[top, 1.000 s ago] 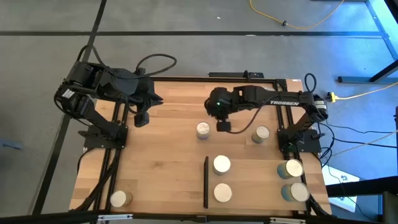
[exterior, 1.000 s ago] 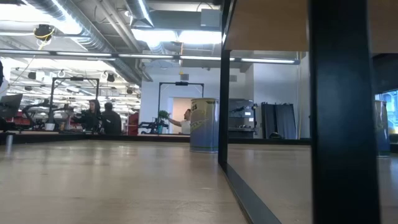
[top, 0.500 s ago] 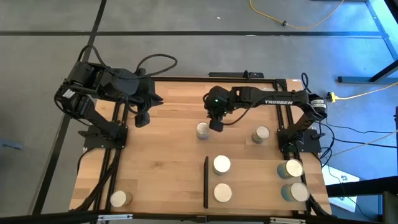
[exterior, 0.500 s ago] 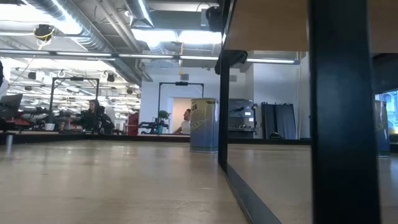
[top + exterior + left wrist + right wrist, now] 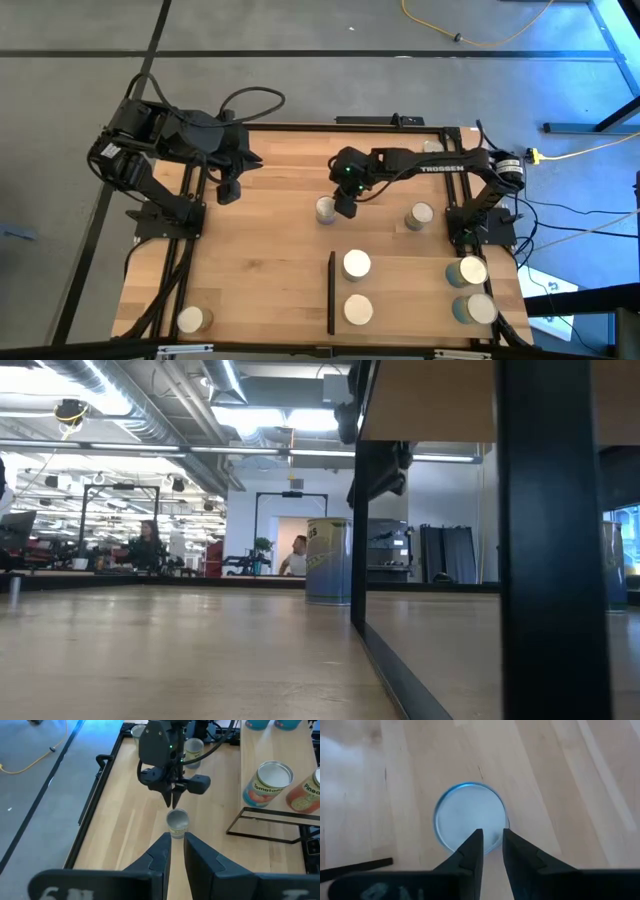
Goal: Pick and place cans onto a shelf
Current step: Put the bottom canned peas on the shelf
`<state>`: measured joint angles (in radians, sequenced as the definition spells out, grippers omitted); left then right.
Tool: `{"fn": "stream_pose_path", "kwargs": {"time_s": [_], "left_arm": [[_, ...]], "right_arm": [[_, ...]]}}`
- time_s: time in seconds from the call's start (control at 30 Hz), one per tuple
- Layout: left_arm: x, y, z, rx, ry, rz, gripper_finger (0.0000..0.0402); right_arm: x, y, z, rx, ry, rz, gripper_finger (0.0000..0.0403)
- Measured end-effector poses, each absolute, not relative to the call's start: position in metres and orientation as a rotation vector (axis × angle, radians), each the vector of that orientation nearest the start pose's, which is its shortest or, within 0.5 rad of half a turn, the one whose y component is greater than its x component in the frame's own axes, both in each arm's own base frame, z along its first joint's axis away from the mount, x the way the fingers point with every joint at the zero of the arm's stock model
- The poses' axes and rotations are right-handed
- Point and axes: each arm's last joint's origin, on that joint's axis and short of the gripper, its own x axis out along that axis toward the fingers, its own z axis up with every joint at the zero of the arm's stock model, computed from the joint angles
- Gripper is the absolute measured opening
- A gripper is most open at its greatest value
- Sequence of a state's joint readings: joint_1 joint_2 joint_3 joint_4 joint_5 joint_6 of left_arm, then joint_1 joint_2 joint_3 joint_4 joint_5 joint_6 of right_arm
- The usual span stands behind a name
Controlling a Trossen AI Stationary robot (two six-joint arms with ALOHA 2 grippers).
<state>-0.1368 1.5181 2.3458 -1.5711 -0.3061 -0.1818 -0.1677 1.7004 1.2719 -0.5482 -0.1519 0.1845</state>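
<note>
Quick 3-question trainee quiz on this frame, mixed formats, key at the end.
1. True or false: the right gripper hangs over a can that stands on the bare tabletop, off the shelf.
2. How many cans stand on the shelf? A) none B) four C) five
3. Which gripper waits apart from every can?

Key: 1 true. 2 B. 3 the left gripper, near its own base.

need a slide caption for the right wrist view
Right tool poised directly above a can standing upright on the wooden tabletop, fingers nearly together and holding nothing.
</note>
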Motion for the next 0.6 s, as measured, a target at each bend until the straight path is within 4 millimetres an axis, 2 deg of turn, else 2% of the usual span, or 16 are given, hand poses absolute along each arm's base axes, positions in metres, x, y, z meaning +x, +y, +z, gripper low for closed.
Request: {"fn": "stream_pose_path", "kwargs": {"time_s": [0.3, 0.6], "left_arm": [[0.197, -0.018, 0.524, -0.009, 0.708, 0.227, 0.0044], [0.197, -0.018, 0.524, -0.010, 0.708, 0.227, 0.0044]], "right_arm": [[0.350, -0.055, 0.229, 0.350, 0.960, -0.112, 0.0074], [0.356, -0.057, 0.217, 0.338, 0.974, -0.117, 0.0074]]}}
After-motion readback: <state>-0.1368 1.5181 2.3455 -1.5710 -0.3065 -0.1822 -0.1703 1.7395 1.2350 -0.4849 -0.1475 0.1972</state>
